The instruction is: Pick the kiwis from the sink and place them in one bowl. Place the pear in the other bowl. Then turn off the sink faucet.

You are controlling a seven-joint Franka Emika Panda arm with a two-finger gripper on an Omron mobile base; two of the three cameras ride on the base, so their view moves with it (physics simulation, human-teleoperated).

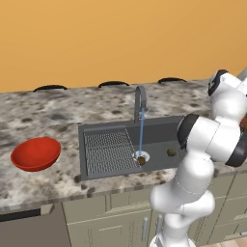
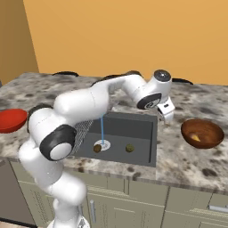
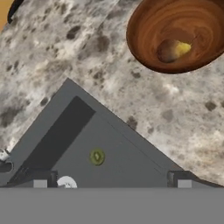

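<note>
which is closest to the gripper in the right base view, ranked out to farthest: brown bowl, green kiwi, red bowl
From the gripper, in the right base view:
1. Brown bowl, on the counter just right of it, pear inside.
2. Green kiwi, down in the sink, to its lower left.
3. Red bowl, at the far left edge, clearly farthest.

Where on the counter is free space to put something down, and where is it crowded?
Bare stone lies between the sink and the brown bowl, which holds the pear. More lies between the red bowl and the sink. It is crowded around the drain: two kiwis under the faucet stream.
</note>
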